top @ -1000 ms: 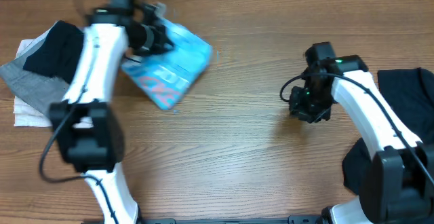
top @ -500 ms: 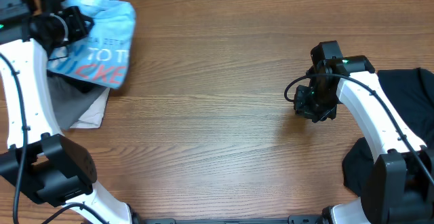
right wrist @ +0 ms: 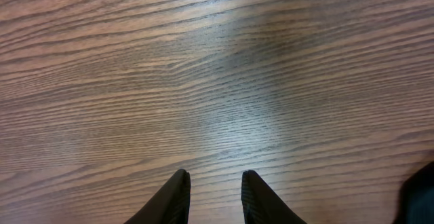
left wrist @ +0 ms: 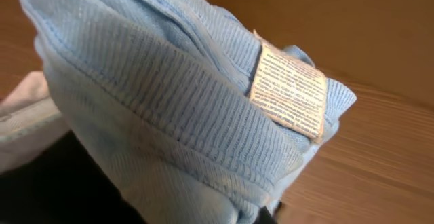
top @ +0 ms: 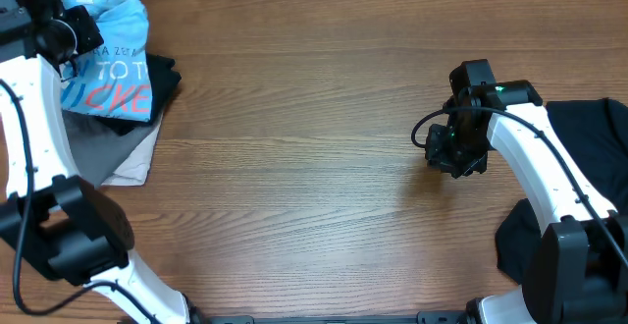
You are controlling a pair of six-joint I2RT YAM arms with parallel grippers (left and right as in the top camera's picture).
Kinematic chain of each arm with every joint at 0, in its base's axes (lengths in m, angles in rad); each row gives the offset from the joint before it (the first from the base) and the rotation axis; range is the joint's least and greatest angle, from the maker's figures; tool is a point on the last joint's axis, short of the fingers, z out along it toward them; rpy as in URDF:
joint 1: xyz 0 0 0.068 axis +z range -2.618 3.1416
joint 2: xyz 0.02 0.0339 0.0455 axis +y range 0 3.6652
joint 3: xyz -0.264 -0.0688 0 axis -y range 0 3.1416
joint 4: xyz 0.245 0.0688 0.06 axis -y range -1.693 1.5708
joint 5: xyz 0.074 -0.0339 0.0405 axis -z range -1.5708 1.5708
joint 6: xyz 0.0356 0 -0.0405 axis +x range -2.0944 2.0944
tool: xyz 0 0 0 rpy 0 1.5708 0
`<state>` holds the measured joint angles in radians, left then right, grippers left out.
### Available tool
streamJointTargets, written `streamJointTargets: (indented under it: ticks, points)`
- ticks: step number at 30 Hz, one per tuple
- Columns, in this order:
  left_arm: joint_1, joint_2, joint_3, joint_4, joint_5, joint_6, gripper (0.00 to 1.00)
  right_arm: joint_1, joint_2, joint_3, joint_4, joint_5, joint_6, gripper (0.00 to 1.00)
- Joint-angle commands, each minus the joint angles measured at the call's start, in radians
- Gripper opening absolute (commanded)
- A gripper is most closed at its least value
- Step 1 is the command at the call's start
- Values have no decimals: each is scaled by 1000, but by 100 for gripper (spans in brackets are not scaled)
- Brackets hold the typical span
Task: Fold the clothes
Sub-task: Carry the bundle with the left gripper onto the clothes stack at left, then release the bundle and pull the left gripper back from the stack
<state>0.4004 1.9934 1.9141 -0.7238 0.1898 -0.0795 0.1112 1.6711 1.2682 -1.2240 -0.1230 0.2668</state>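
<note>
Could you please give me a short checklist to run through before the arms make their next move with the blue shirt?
1. Left hand shut on blue T-shirt: ok.
2. T-shirt over the left stack, above the grey garment: ok.
3. T-shirt neatly folded: cannot tell; it looks bunched in the left wrist view.
4. Right hand empty, jaws apart, over bare table: ok.
5. Black garment at the right gripped: not ok.

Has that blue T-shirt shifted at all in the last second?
Yes. The light blue T-shirt has swung left: it was right of the grey garment, and now it sits over that pile, covering part of the black garment.
</note>
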Motion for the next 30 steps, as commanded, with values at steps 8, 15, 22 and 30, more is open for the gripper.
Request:
streamJointTargets:
  ticks: [8,15,22,30]
  points:
    - [72,54,32,101,-141,-31,100,-6,-24,14,-10,10,-5,29]
    - [141,2,109,45,-35,-156,100,-6,-24,14,11,10,-6,33]
    - [55,-48,111,-47,148,-93,100,-6,-24,14,168,-115,-78,96]
    - [-228,-48,111,-394,98,82,100,-11,-24,44,400,-251,-239,100]
